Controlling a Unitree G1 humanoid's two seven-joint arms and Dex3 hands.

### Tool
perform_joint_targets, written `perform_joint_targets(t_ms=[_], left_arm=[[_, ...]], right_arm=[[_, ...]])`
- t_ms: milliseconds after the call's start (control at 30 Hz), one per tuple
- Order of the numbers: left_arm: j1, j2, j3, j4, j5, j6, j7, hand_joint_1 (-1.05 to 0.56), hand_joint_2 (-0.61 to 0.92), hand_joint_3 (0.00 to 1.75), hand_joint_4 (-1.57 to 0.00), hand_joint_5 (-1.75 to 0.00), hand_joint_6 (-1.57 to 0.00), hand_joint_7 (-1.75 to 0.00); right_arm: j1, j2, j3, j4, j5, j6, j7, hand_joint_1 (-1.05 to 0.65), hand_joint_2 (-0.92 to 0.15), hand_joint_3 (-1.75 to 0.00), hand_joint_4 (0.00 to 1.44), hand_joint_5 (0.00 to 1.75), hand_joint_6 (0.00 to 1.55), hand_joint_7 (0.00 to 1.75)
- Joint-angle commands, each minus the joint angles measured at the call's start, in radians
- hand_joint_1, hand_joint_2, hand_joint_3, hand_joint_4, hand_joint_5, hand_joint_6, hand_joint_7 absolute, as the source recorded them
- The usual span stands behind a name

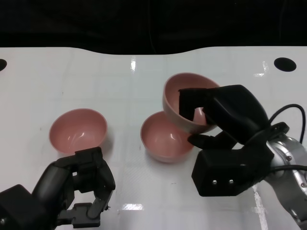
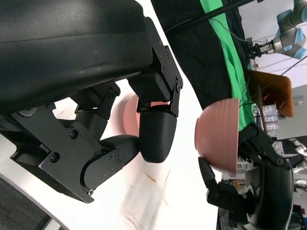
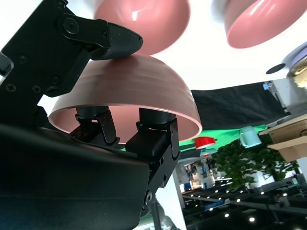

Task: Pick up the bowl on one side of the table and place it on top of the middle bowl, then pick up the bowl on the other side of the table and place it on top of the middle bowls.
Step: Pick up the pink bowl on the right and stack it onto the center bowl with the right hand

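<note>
Head view shows the held bowl (image 1: 184,98) lifted off the table and tilted, its opening turned toward me, gripped in my right hand (image 1: 225,129). My fingers (image 1: 192,103) reach inside over the rim while the thumb presses the outer wall from below, which the right wrist view shows too: the rim pinched between fingers inside and a finger on the outside. Nothing is in this bowl except my fingers. It hangs just above and behind the middle bowl (image 1: 165,136), overlapping its far rim. The middle bowl sits upright on the white table (image 1: 120,86), holding nothing. Well apart to the left stands the left bowl (image 1: 78,130), upright and likewise holding nothing. My left hand (image 1: 79,189) rests just in front of it, fingers curled and holding nothing.
</note>
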Motion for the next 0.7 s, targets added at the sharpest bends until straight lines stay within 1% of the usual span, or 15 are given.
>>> perform_joint_targets(t_ms=[33, 67, 133, 200, 300, 433, 500, 600, 700], left_arm=[[0.001, 0.004, 0.003, -0.013, 0.004, 0.014, 0.011, -0.13, 0.51, 1.18, -0.89, -1.68, -0.86, -1.48], [0.003, 0.004, 0.004, -0.016, 0.002, 0.017, 0.011, -0.13, 0.51, 1.18, -0.89, -1.68, -0.86, -1.48], [0.005, 0.006, 0.005, -0.018, 0.002, 0.018, 0.009, -0.14, 0.51, 1.17, -0.89, -1.68, -0.85, -1.48], [0.005, 0.008, 0.005, -0.019, 0.004, 0.015, 0.008, -0.14, 0.51, 1.16, -0.88, -1.67, -0.85, -1.49], [0.009, 0.007, 0.004, -0.028, -0.001, 0.021, 0.006, -0.13, 0.50, 1.18, -0.87, -1.68, -0.85, -1.49], [0.010, 0.004, 0.002, -0.033, 0.001, 0.029, 0.013, -0.13, 0.47, 1.22, -0.86, -1.69, -0.85, -1.49], [0.011, 0.002, -0.001, -0.040, 0.013, 0.038, 0.024, -0.13, 0.46, 1.23, -0.87, -1.69, -0.86, -1.49], [0.013, 0.003, -0.006, -0.044, 0.036, 0.035, 0.039, -0.13, 0.44, 1.25, -0.88, -1.67, -0.87, -1.48], [0.015, 0.002, -0.007, -0.042, 0.036, 0.025, 0.036, -0.11, 0.43, 1.29, -0.89, -1.68, -0.87, -1.49]], right_arm=[[-0.035, 0.016, 0.016, 0.031, -0.004, 0.001, 0.003, -0.18, -0.21, -1.39, 1.00, 1.75, 0.81, 1.60], [-0.040, 0.020, 0.022, 0.038, -0.010, 0.003, 0.004, -0.17, -0.20, -1.40, 1.00, 1.75, 0.81, 1.60], [-0.048, 0.028, 0.032, 0.055, -0.017, 0.000, 0.001, -0.16, -0.18, -1.42, 1.00, 1.75, 0.78, 1.68], [-0.055, 0.031, 0.042, 0.077, -0.019, -0.013, -0.009, -0.16, -0.18, -1.43, 1.00, 1.75, 0.76, 1.73], [-0.064, 0.038, 0.056, 0.110, -0.024, -0.030, -0.016, -0.18, -0.20, -1.42, 1.00, 1.75, 0.75, 1.74], [-0.077, 0.046, 0.069, 0.157, -0.029, -0.048, -0.030, -0.20, -0.25, -1.38, 1.00, 1.75, 0.77, 1.70], [-0.084, 0.049, 0.074, 0.188, -0.032, -0.062, -0.040, -0.18, -0.28, -1.33, 1.00, 1.75, 0.77, 1.70], [-0.093, 0.050, 0.082, 0.224, -0.044, -0.078, -0.056, -0.18, -0.29, -1.27, 1.02, 1.75, 0.75, 1.74], [-0.101, 0.048, 0.091, 0.251, -0.059, -0.087, -0.070, -0.18, -0.29, -1.25, 1.02, 1.75, 0.73, 1.75]])
